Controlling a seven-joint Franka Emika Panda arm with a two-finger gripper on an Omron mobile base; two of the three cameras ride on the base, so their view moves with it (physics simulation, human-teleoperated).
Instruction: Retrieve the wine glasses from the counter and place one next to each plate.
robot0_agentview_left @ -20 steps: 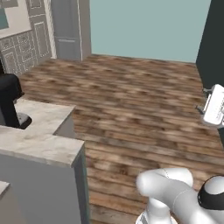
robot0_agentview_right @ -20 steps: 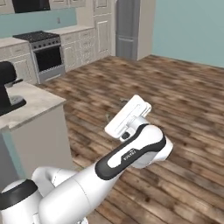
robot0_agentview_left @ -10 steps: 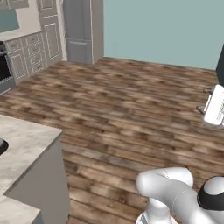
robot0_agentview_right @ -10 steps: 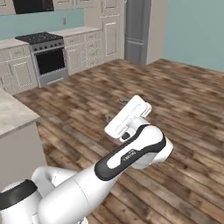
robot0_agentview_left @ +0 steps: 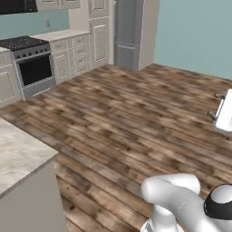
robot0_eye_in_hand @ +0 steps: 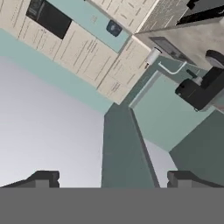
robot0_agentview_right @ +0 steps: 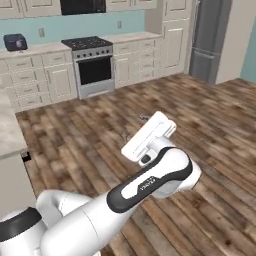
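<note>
Hand view: the end effector [robot0_eye_in_hand: 113,177] stands with its two dark fingertips [robot0_eye_in_hand: 45,176] wide apart and nothing between them, aimed along a rolled view of pale ceiling, teal wall and cream cabinet fronts. In the same view a black appliance [robot0_eye_in_hand: 201,89] sits on a beige surface at the right edge, too skewed to name with certainty.

From the right base view the white arm [robot0_agentview_right: 150,182] rises from the lower left and carries the hand high over bare wood floor [robot0_agentview_right: 210,135]; the fingers cannot be made out there against the white hand body. The left base view catches only a sliver of that hand at its right edge, with the arm's shoulder at the lower right.

The counter [robot0_agentview_right: 35,49], beige stone over cream drawers, runs along the far wall in the right base view, with a silver stove [robot0_agentview_right: 92,62] set into it and a small blue toaster [robot0_agentview_right: 15,42] on top at the far left. No wine glasses or plates can be made out on it at this distance. A grey refrigerator [robot0_agentview_right: 207,37] stands at the right end of the cabinets.

The left base view adds the near corner of a marbled top with plain grey sides [robot0_agentview_left: 22,156] at lower left; the right base view shows its edge at the left margin. Between that corner and the far cabinets the floor lies open and wide.
</note>
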